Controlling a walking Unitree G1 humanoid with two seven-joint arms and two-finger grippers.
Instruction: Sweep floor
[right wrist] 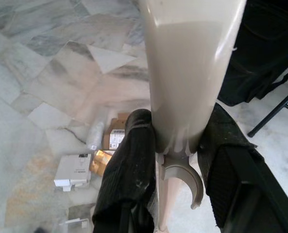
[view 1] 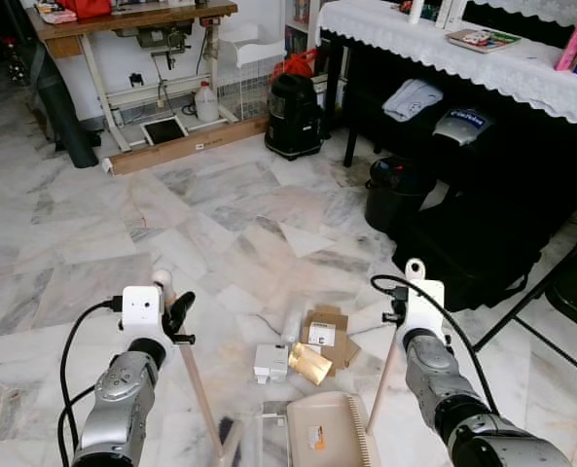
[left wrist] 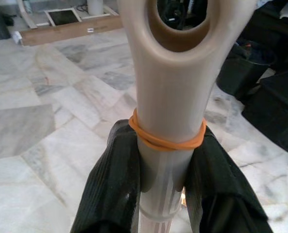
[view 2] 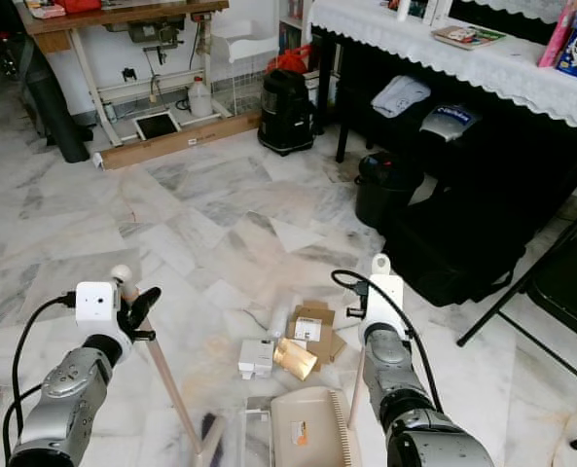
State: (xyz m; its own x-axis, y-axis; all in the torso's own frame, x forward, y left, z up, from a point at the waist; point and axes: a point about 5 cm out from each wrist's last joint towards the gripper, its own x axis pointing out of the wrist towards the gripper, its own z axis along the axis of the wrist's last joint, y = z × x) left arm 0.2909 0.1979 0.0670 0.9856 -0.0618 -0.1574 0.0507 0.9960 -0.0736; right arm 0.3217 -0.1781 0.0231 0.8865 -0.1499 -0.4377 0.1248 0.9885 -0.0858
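My left gripper point(view 1: 171, 313) is shut on the beige broom handle point(view 1: 198, 387), which slants down to the brush head point(view 1: 228, 438) near the bottom edge. In the left wrist view the handle point(left wrist: 170, 97) carries an orange rubber band point(left wrist: 165, 141) between the black fingers point(left wrist: 112, 179). My right gripper point(view 1: 405, 309) is shut on the dustpan handle point(view 1: 383, 384). The beige dustpan point(view 1: 327, 430) rests on the marble floor below it. Litter lies just ahead of the pan: a white box point(view 1: 270, 362), a gold packet point(view 1: 309, 364), a brown cardboard box point(view 1: 325, 331) and a clear bottle point(right wrist: 95, 136).
A black bin point(view 1: 397, 195) and black bags point(view 1: 483, 243) stand to the right under a lace-covered table point(view 1: 483, 58). A black vacuum cleaner point(view 1: 293, 115) and a sewing table point(view 1: 137, 39) stand at the back. A folding chair's leg point(view 1: 536, 282) crosses the right side.
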